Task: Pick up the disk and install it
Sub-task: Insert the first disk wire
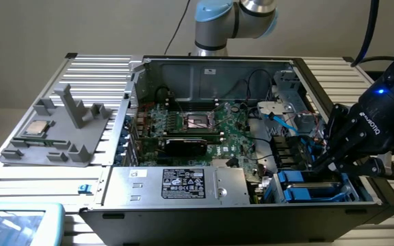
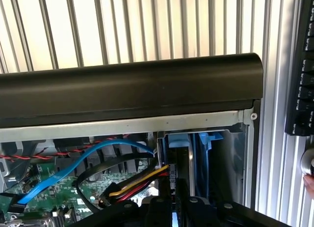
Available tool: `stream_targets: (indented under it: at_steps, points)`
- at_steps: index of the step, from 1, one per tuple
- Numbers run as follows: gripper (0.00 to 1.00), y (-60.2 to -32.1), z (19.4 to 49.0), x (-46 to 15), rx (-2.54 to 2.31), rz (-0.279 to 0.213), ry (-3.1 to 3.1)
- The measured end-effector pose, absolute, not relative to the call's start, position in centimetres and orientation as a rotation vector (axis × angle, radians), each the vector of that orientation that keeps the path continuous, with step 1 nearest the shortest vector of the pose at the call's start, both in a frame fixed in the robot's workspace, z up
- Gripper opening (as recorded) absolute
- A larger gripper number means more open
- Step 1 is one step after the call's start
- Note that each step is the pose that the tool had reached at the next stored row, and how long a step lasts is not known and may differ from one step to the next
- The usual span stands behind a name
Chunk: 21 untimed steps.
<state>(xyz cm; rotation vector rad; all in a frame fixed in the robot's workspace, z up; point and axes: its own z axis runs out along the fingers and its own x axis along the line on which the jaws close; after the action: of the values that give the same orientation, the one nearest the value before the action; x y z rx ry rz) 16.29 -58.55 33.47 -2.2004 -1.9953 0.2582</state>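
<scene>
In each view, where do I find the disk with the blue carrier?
Exterior view: the disk sits in the drive bay, low on the exterior view's right.
Wrist view: the disk stands edge-on beside the case's metal rim.
Shared landmark: the blue cable.

In the computer case (image 1: 211, 69), the motherboard (image 1: 204, 128) lies centrally and the power supply (image 1: 176, 184) lies along the near wall. The disk (image 1: 305, 177) sits in the case's near corner on the exterior view's right, with the gripper (image 1: 334, 165) just above. A tray (image 1: 43, 156) lies beside the case on the exterior view's left.
</scene>
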Motion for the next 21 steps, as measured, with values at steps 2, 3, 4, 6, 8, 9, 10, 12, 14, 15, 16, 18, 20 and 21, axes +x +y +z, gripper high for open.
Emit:
stream_targets:
  at_steps: [2,3,4,6,8,9,10,12,14,15,16,18,20,21]
  points:
    - [0.16,-58.5,33.5,16.3,-2.201,0.259,-1.995]
    - [0.16,-58.5,33.4,16.3,-2.201,0.259,-1.995]
    - [0.16,-58.5,33.4,16.3,-2.200,0.259,-1.995]
    - [0.16,-58.5,33.1,16.3,-2.199,0.262,-1.994]
    - [0.16,-58.6,32.9,16.3,-2.197,0.267,-1.992]
    - [0.16,-58.6,32.7,16.3,-2.196,0.268,-1.991]
    - [0.16,-58.6,32.6,16.3,-2.195,0.271,-1.990]
    - [0.16,-58.5,32.4,16.3,-2.193,0.273,-1.989]
    - [0.16,-58.6,32.4,16.3,-2.193,0.273,-1.989]
    - [0.16,-58.5,32.4,16.3,-2.193,0.273,-1.989]
    - [0.16,-58.5,32.4,16.3,-2.193,0.273,-1.988]
    - [0.16,-58.5,32.4,16.3,-2.193,0.273,-1.988]
    - [0.16,-58.5,32.4,16.3,-2.193,0.273,-1.988]
    - [0.16,-58.5,32.4,16.3,-2.193,0.273,-1.988]
